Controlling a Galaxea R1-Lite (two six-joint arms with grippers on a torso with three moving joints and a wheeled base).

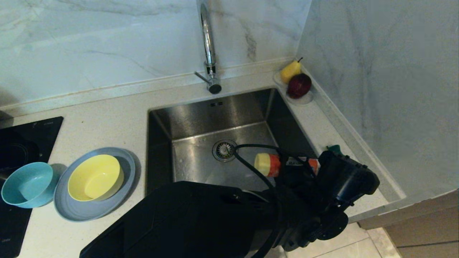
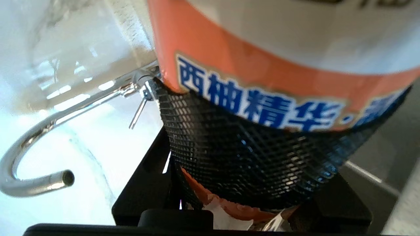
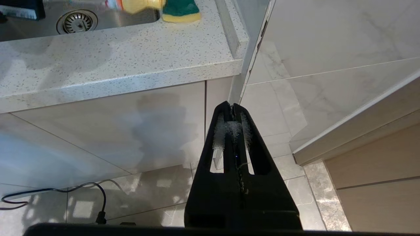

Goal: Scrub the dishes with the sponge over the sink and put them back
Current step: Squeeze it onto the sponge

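Note:
My left gripper [image 2: 249,154] is shut on an orange dish-soap bottle [image 1: 272,164] with a yellow cap, held lying level over the right side of the sink [image 1: 200,118]. The bottle's label fills the left wrist view. The sponge [image 3: 181,9], green face up, lies on the counter at the sink's right rim, and only a green corner [image 1: 334,148] shows behind my wrist in the head view. The yellow bowl [image 1: 95,177] sits on the grey-blue plate [image 1: 89,211] left of the sink. Beside them stands the teal bowl [image 1: 28,184]. My right gripper [image 3: 232,109] hangs shut and empty below the counter's edge.
A chrome gooseneck faucet [image 1: 208,46] rises behind the sink. A small white dish [image 1: 304,98] with a pear and a red apple sits in the back right corner. A black hob [image 1: 21,143] lies at the far left. Marble walls close off the back and right.

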